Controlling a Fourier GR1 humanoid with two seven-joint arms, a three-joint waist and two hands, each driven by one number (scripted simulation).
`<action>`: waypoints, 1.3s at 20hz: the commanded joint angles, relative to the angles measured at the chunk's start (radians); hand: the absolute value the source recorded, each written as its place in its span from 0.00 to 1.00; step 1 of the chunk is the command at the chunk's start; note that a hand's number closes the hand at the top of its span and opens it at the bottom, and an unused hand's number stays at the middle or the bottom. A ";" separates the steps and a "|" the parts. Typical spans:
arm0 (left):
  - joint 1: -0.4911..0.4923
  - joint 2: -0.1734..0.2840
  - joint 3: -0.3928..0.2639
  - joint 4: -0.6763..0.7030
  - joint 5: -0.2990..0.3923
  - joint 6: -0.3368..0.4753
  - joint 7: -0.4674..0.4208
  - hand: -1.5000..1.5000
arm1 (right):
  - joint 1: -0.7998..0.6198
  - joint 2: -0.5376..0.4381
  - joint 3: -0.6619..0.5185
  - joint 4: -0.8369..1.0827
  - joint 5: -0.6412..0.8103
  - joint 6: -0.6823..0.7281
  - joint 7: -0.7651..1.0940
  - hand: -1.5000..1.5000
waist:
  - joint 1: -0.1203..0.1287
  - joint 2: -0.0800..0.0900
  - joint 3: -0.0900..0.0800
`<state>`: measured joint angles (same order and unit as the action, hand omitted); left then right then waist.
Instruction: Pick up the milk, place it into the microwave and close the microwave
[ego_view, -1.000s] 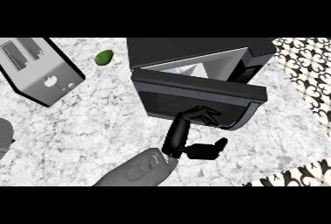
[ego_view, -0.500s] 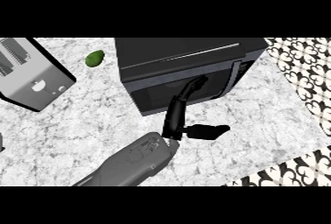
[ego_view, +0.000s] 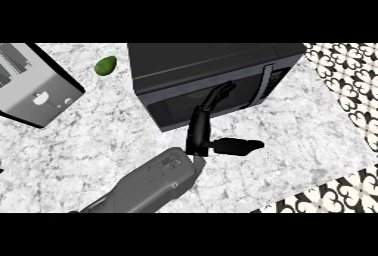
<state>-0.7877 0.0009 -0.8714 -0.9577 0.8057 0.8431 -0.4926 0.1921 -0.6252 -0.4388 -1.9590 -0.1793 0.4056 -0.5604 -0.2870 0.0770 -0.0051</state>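
Observation:
The black microwave (ego_view: 210, 60) stands at the back middle of the marble counter. Its dark glass door (ego_view: 173, 107) lies flat against the body, and the handle and button panel (ego_view: 275, 80) are at its right end. My left hand (ego_view: 198, 131) is open, its straight fingers (ego_view: 220, 92) reaching up onto the door's glass and the thumb (ego_view: 240, 146) sticking out to the right. Its grey forearm (ego_view: 148, 185) comes in from the lower left. No milk shows anywhere; the microwave's inside is hidden behind the door. My right hand is out of view.
A silver toaster (ego_view: 33, 92) stands at the left, with a small green fruit (ego_view: 105, 65) to the right of it. The counter (ego_view: 310, 145) ends at the right and lower right, where patterned floor (ego_view: 347, 65) shows.
The microwave door has swung from partly open to flat against the body, with my left hand following it. The view has shifted, so the microwave sits more centrally.

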 joint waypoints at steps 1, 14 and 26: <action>-0.058 -0.001 0.043 0.055 0.045 0.013 -0.013 0.00 | -0.027 -0.019 -0.002 0.019 0.004 0.001 0.005 1.00 | -0.005 0.014 0.001; -0.079 -0.001 0.017 0.076 0.108 0.005 -0.076 0.00 | -0.068 0.071 0.104 0.134 -0.217 0.086 0.053 0.00 | 0.004 0.029 0.008; -0.095 -0.001 0.007 0.107 0.166 -0.009 -0.125 0.00 | -0.139 0.021 0.102 0.246 -0.347 0.154 0.108 0.00 | -0.002 0.030 0.005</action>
<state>-0.8308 -0.0002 -0.9068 -0.9204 0.9417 0.8230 -0.6225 0.0759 -0.5872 -0.3297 -1.7518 -0.4897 0.5424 -0.4671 -0.2863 0.0985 0.0008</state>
